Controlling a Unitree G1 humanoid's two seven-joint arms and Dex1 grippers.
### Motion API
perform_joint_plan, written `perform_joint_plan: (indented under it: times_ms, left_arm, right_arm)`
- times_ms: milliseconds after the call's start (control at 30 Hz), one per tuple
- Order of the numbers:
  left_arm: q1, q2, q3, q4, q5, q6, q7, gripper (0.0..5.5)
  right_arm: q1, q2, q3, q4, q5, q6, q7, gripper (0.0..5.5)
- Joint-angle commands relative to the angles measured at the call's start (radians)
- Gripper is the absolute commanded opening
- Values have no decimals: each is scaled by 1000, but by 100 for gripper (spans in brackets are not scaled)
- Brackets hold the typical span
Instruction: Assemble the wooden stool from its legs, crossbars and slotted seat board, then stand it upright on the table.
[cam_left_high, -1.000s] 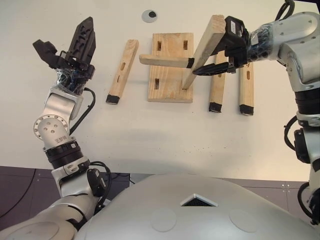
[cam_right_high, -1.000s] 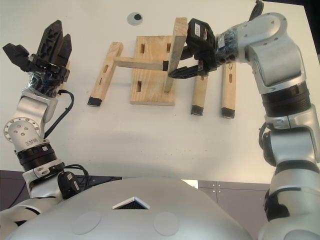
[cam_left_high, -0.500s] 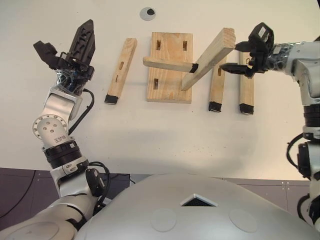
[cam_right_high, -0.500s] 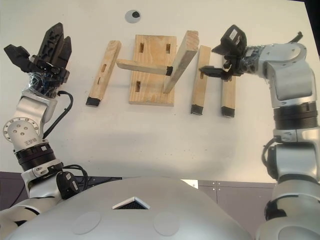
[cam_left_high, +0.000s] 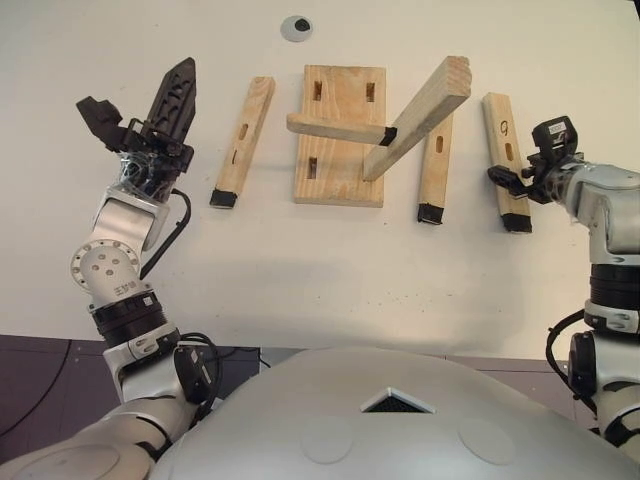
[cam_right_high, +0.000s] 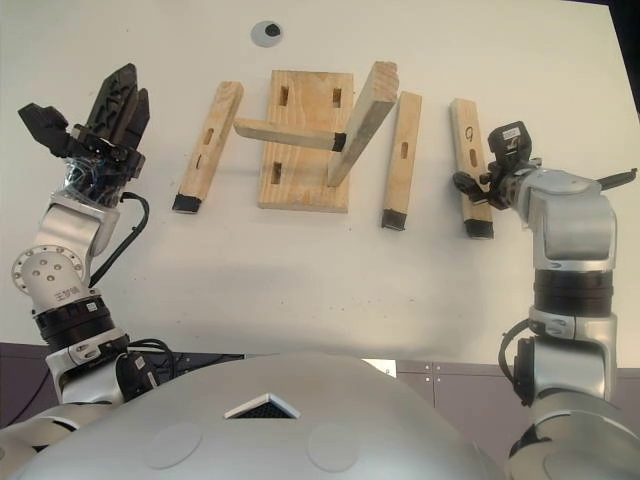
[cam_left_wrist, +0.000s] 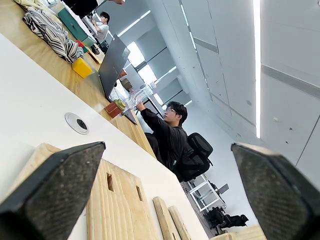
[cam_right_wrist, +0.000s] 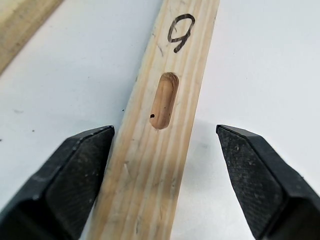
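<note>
The slotted seat board (cam_left_high: 340, 160) lies flat at the table's middle. A crossbar (cam_left_high: 333, 127) joined to a leg (cam_left_high: 420, 115) standing in the board's slot juts out above the board, with neither gripper holding it. Three more legs lie flat: one left of the board (cam_left_high: 243, 140), one right of it (cam_left_high: 436, 165), and the rightmost one (cam_left_high: 505, 160), marked "9" (cam_right_wrist: 181, 31). My right gripper (cam_right_wrist: 162, 167) is open over that leg's lower half, a finger on each side (cam_right_wrist: 60, 185). My left gripper (cam_left_high: 138, 108) is open, raised at the far left, holding nothing.
A round grey grommet (cam_left_high: 296, 28) sits in the table beyond the board. Bare white tabletop (cam_left_high: 330, 270) stretches between the parts and the near edge. In the left wrist view, desks and a seated person show far behind.
My right gripper let go of the standing leg and swung right and toward me, down to the rightmost leg, which has turned slightly. The leg now stands in the board's slot, holding the crossbar above the board. The left arm barely shifted.
</note>
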Motion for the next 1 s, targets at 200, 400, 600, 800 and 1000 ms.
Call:
perform_joint_plan:
  times_ms: [200,400,600,800,1000]
  left_arm:
    - [13,-5,-4,-21,13,-8,30,464]
    - [-3,0,-17,-62,32,-14,58,464]
    - [-136,105,-145,-161,199,-48,20,464]
    - [-454,146,-222,-111,107,32,-141,464]
    - [-616,71,-336,-31,108,102,-168,464]
  right_arm:
    - [6,28,-19,27,19,48,-33,243]
    - [-30,40,-49,48,34,41,-56,211]
    - [-273,155,-231,118,194,-230,-5,208]
    - [-468,104,-284,126,510,-301,394,207]
    - [-535,76,-234,27,718,-145,535,206]
